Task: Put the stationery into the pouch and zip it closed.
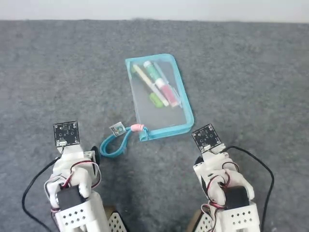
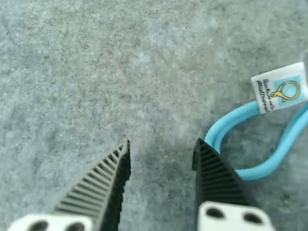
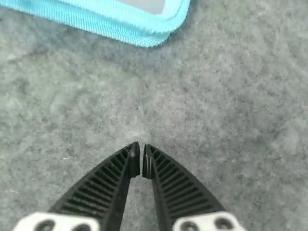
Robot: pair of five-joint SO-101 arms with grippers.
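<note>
Honestly, left pincer (image 2: 162,144) half open by the blue strap (image 2: 228,120), right pincer (image 3: 140,147) closed on nothing, so tugging the strap could drag the unpinned pouch (image 1: 161,108) along.

Bare carpet (image 3: 226,96) fronts right gripper (image 3: 141,145); strap loop (image 2: 231,119) (blue) flanks left gripper (image 2: 162,142)

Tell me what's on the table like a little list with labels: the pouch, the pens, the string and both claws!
pouch: clear with a blue edge, lying flat on the grey mat
stationery: pens inside the pouch
zip: looks closed, though not certain
strap: blue loop at the pouch's corner, with a small tag
left gripper: open, over the mat, right beside the strap
right gripper: shut, holding nothing, near a pouch corner
</note>
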